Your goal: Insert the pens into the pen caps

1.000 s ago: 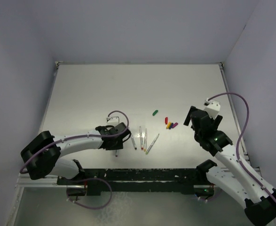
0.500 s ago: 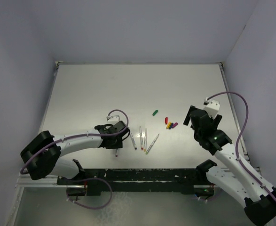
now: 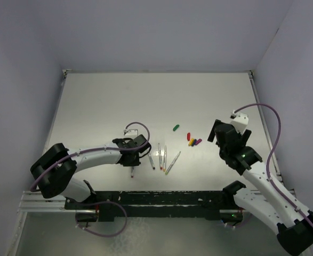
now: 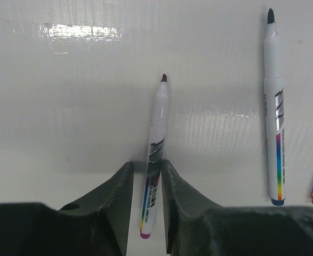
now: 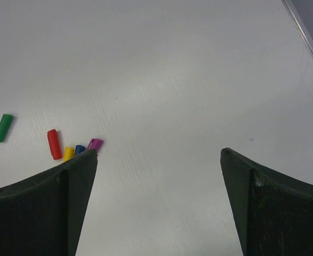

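White tabletop (image 3: 119, 101) — left gripper (image 4: 145, 164) straddles, unclamped, a pen (image 4: 157, 133) pointing tip-forward; right gripper (image 5: 159, 152) gapes wide.

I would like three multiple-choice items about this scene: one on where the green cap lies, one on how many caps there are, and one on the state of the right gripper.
1. Where does the green cap lie?
A) apart from the other caps
B) in the middle of them
C) stacked on them

2. How many caps are in view?
A) three
B) five
C) seven

3. How is the right gripper?
A) shut on a cap
B) shut with nothing in it
C) open and empty

Answers:
1 A, bare surface separates it from the rest.
2 B, there are green, red, yellow, blue and purple ones.
3 C, its jaws stand wide with nothing between them.
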You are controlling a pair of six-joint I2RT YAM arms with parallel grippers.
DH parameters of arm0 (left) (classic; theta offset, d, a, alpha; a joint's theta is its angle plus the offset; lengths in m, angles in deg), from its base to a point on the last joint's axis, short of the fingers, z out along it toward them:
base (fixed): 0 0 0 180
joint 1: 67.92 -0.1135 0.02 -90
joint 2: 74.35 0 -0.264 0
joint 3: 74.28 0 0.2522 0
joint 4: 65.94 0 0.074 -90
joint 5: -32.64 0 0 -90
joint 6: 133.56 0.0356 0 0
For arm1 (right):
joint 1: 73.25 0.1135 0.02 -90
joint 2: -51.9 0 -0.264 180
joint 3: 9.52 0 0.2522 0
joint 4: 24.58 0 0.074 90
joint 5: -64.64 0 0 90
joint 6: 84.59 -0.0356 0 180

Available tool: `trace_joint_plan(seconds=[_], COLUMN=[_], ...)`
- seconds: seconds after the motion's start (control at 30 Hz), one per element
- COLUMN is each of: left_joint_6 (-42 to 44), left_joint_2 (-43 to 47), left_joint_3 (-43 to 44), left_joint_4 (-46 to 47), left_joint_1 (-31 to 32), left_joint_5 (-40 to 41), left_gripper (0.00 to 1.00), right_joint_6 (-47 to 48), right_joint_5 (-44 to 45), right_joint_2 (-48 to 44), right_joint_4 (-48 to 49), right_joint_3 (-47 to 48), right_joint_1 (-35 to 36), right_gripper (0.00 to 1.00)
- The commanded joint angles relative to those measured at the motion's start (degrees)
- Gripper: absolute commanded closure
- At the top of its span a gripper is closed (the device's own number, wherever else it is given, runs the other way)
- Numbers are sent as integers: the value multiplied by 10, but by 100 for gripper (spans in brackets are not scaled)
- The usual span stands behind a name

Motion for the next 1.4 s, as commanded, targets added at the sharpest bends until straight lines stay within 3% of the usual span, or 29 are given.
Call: trace_joint_plan(seconds=[0.0,0.2,0.3,0.5,1.07,1.27,1.37], left_joint_6=[-5,-17,-24,-29,-48,-61,-56], left_joint_2=[-47,-49,-52,-64,-95,-135,-154], left_joint_3=[-41,-51,-57,-57,-31,-9,-4], left_joint_4=[-7,-10,-11,-15,-48,-62,-54], left_joint_1=[-2,0,8,21,28,28,28], left_joint_5=[-65,-99,-115,-134,-117,-106,-112], left_gripper=[72,82,82,70,68,75,91], right_joint_6=[-10,-11,-10,-8,-8,-9,-9], right_joint_5=[10,14,18,22,33,40,40], right_joint_2=[-15,-38,-49,-54,-59,-78,-87], right_joint_4=[5,-4,-8,-6,-11,-20,-18], right_joint_3=[18,22,25,26,30,32,32], right_joint_1=[-1,-2,-2,-2,-2,-2,-2], right_gripper=[0,1,1,1,0,0,0])
